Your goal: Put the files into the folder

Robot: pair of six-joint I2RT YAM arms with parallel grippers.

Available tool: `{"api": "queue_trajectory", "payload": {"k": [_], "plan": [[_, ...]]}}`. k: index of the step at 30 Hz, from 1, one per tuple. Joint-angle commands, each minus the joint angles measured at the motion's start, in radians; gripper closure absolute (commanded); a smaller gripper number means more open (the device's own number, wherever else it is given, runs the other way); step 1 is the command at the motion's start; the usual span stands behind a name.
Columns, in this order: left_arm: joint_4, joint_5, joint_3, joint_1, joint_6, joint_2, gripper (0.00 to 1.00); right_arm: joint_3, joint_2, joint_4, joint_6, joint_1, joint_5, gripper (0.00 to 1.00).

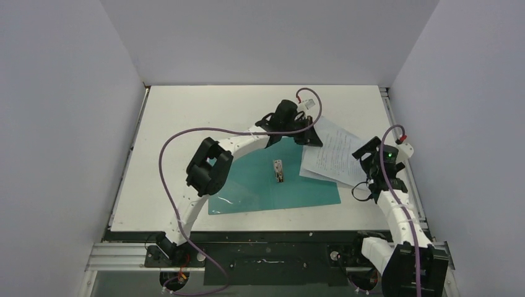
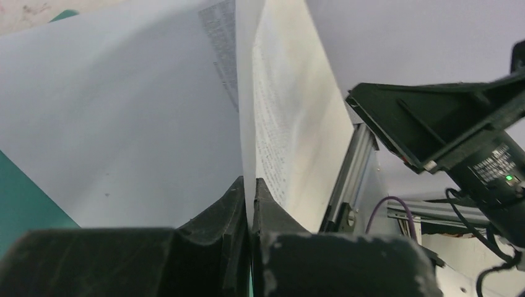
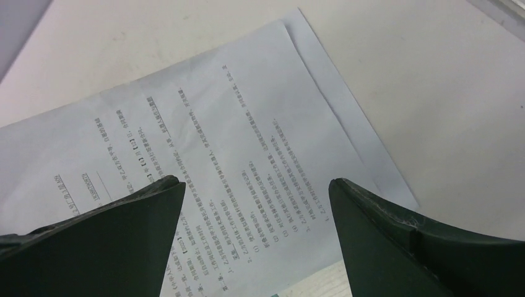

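Item 1: thin flat teal-green card folder (image 1: 247, 193), lying open at the centre of the white desk (image 1: 186, 117). A small silver metal fastener clip (image 1: 279, 171) sits near its middle.

Item 2: white paper files printed with small black text (image 1: 334, 158), right of centre in the overhead view. Their lower left corner overlaps the folder's upper right part; the rest lies on the desk.

Item 3: left gripper (image 1: 308, 133), at the files' upper left edge. Its black jaws are pressed together, pinching a raised edge of the paper (image 2: 124, 124). The left arm's white links cross above the folder's upper left.

Item 4: right gripper (image 1: 366, 156), above the files' right edge. Its jaws stand spread wide with nothing between them, and the printed sheet (image 3: 247, 124) shows below.

Item 5: purple cable (image 1: 170, 145), looping over the desk at left of frame.

Item 6: aluminium rail (image 2: 351, 176) along the desk's right edge, just beyond the files.
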Motion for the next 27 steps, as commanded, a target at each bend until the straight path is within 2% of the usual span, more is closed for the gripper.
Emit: {"api": "queue_trajectory", "payload": {"k": [1, 10, 16, 27], "plan": [[0.094, 0.044, -0.065, 0.002, 0.049, -0.191, 1.00, 0.086, -0.071, -0.047, -0.079, 0.022, -0.082, 0.10], [-0.057, 0.057, -0.211, 0.002, 0.130, -0.424, 1.00, 0.201, -0.164, -0.113, -0.206, 0.111, -0.275, 0.10], [-0.272, -0.026, -0.281, 0.001, 0.243, -0.583, 1.00, 0.277, -0.230, -0.184, -0.289, 0.211, -0.329, 0.10], [-0.541, -0.069, -0.354, -0.035, 0.394, -0.817, 1.00, 0.415, -0.303, -0.285, -0.433, 0.217, -0.600, 0.10]]}}
